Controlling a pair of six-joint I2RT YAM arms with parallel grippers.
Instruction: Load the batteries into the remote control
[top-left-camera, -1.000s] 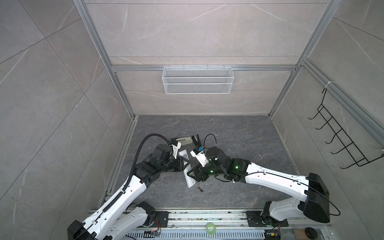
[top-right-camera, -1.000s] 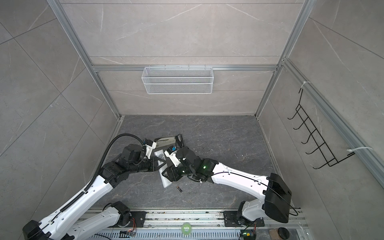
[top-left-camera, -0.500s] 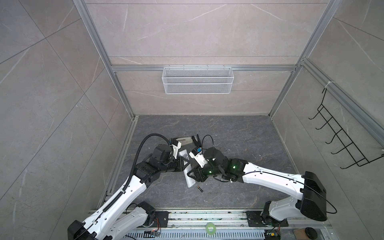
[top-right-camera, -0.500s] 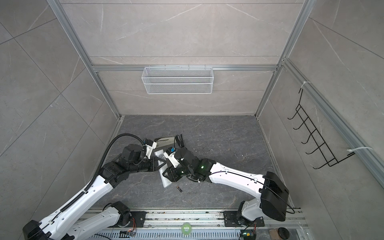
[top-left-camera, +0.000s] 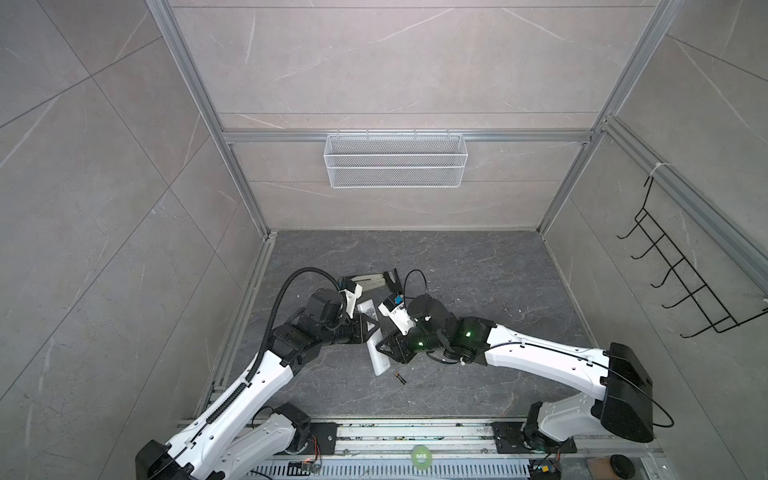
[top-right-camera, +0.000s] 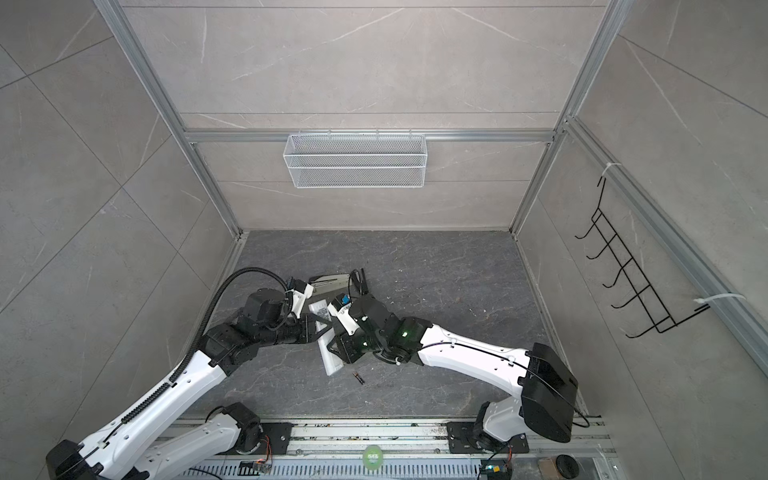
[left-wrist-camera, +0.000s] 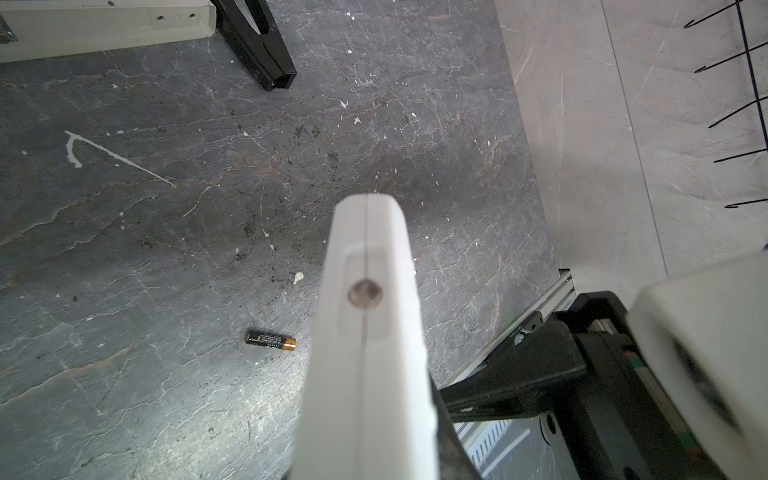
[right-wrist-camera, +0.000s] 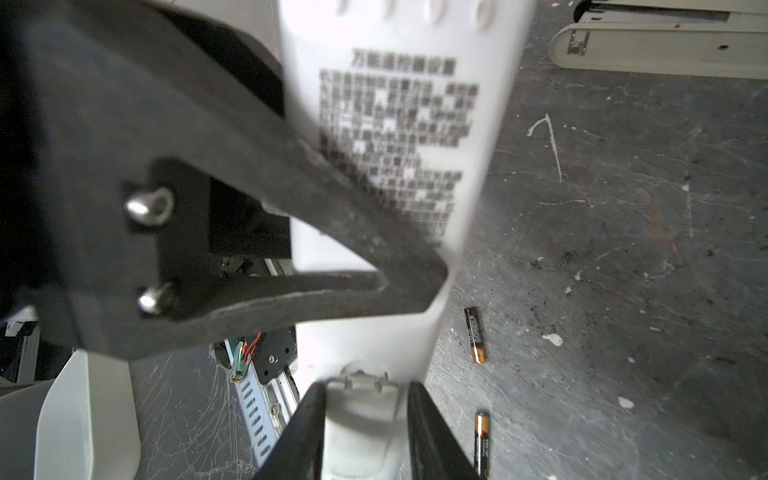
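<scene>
The white remote control (top-left-camera: 380, 362) (top-right-camera: 331, 360) is held tilted above the floor, printed label (right-wrist-camera: 399, 137) facing the right wrist camera. My left gripper (top-left-camera: 365, 329) (top-right-camera: 318, 329) (left-wrist-camera: 370, 469) is shut on its middle, and the remote (left-wrist-camera: 365, 332) juts out edge-on from the jaws. My right gripper (top-left-camera: 392, 350) (top-right-camera: 343, 347) (right-wrist-camera: 365, 390) is shut on the remote's lower end, one black finger tight against each side. One battery (top-left-camera: 400, 378) (top-right-camera: 358, 378) (left-wrist-camera: 270, 338) (right-wrist-camera: 475, 334) lies on the floor just beside that end. A second battery (right-wrist-camera: 481, 442) lies near it.
A beige-and-black stapler (top-left-camera: 370, 280) (top-right-camera: 329, 280) (left-wrist-camera: 104, 25) (right-wrist-camera: 656, 45) lies open just behind the grippers. A white wire basket (top-left-camera: 395, 160) hangs on the back wall and a black hook rack (top-left-camera: 681, 282) on the right wall. The rail (top-left-camera: 415, 432) runs along the front.
The right gripper's jaws have narrowed onto the remote's lower end and the arm has crept slightly left. The left arm and the remote have stayed put.
</scene>
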